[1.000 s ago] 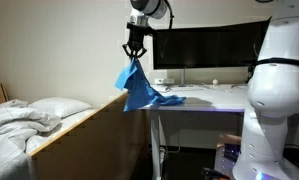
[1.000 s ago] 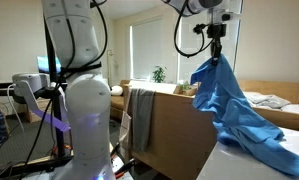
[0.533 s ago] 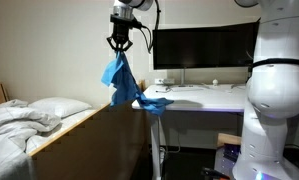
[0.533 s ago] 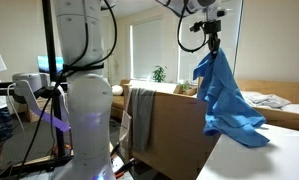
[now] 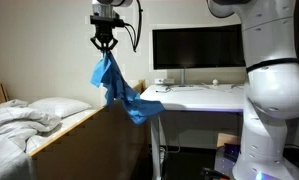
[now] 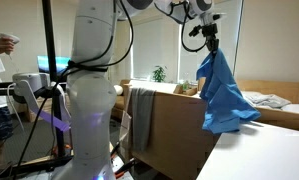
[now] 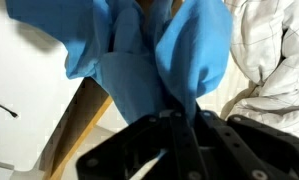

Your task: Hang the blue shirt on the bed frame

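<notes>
One garment, the blue shirt (image 5: 116,84), hangs pinched in my gripper (image 5: 105,45), whose fingers are clenched on its top fold, as the wrist view confirms (image 7: 179,108). I hold it above the bed frame (image 5: 97,140), at the frame's end next to the desk (image 5: 204,97). In both exterior views the shirt's lower hem (image 6: 225,110) drops past the frame's top edge (image 6: 174,100); whether they touch I cannot tell. A grey cloth (image 6: 141,118) drapes over that edge further along. White bedding (image 5: 29,118) lies inside the frame. Open air stands above the rail.
</notes>
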You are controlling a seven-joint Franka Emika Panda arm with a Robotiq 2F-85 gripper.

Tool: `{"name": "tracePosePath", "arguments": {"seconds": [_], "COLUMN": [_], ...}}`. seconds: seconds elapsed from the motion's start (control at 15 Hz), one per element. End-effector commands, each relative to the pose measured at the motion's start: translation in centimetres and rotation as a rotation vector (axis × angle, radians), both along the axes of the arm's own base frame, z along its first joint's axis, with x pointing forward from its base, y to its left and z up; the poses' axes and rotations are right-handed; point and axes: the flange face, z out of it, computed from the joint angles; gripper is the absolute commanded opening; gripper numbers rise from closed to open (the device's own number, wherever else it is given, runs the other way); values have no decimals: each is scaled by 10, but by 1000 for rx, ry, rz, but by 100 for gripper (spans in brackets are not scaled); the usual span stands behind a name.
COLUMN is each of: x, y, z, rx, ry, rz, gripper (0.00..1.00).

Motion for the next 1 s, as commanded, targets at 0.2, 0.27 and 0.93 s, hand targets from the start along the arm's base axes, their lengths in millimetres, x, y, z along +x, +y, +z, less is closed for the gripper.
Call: {"name": "tracePosePath", "arguments": {"seconds": [0.2,0.27,0.93], "x": [47,51,91], "y": [38,42,73], "z": [5,5,-42], "rx": [-92,-96,-134], "ry": [31,34,105], "rz": [32,37,130], "gripper": [2,2,2]}}
